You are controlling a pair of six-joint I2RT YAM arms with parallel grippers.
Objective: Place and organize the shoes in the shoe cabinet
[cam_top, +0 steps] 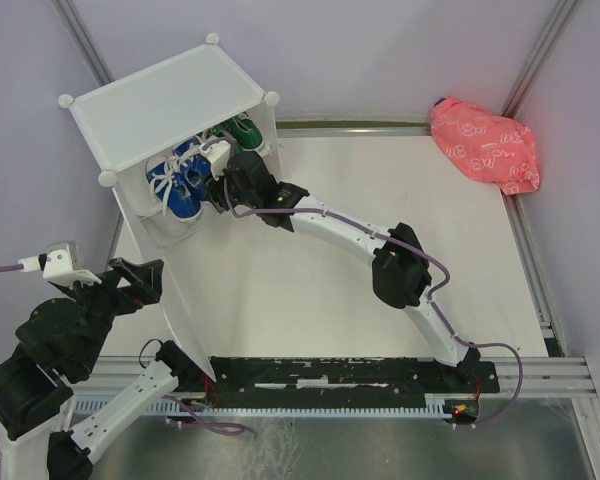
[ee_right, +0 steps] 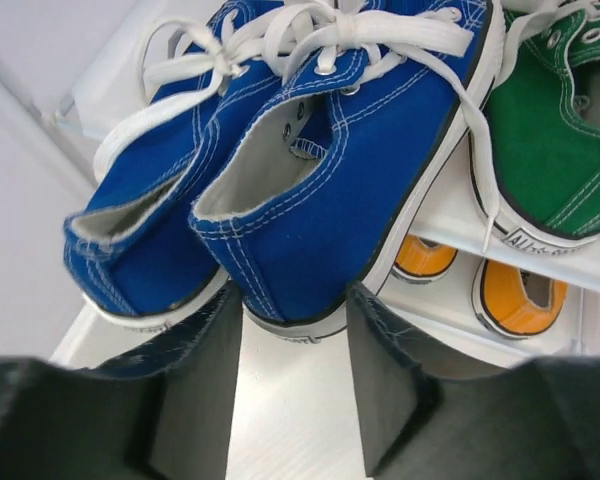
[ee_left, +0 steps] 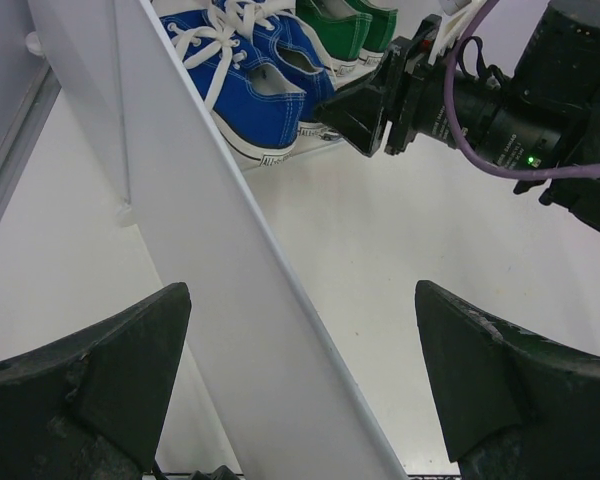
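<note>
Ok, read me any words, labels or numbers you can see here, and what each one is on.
"ALL": start of the heel patch on the green shoe; the rest is blurred.
Heel patch on the blue shoe: too small to read.
Pink bag: white pattern, no readable words.

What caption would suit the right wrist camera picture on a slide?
Right hand straddles the heel of a blue canvas lace-up sneaker on the white plastic cabinet's shelf.

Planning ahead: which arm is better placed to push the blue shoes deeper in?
Right: the right claw straddles a blue shoe's heel; the left claw faces the cabinet's side panel.
</note>
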